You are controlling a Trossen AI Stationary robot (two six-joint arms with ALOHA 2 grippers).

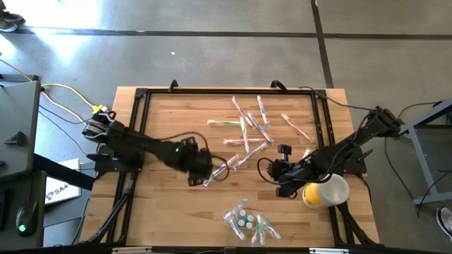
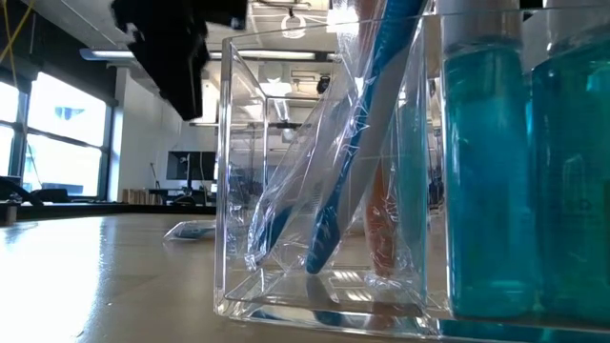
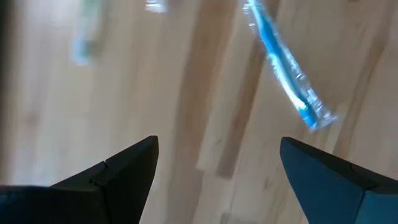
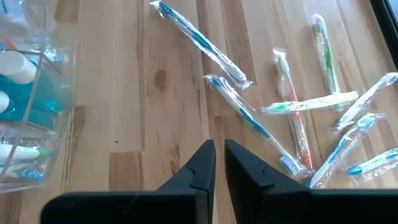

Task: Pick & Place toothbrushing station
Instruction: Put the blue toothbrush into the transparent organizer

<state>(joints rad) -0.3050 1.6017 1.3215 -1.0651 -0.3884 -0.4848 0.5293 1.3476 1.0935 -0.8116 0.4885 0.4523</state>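
Wrapped toothbrushes (image 4: 249, 121) in blue, green, orange — teal bottles (image 2: 519, 162) — yellow-lined white cup (image 1: 326, 192) on pale striped wood (image 4: 143, 81).

A: What lies past the left claw (image 3: 217, 165)?
B: Its two dark fingers (image 3: 121, 171) stand wide apart over the wooden counter (image 3: 155, 81), holding nothing.
A: Anything on the planks?
B: A blue toothbrush in clear wrap (image 3: 286, 65), lying slantwise, apart from both fingers. A blurred greenish thing (image 3: 84, 31) sits farther off.

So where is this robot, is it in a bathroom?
Probably not: it looks like a big lab or workshop. The wooden table stands on a bare concrete floor, and behind the clear box are large windows and desks.
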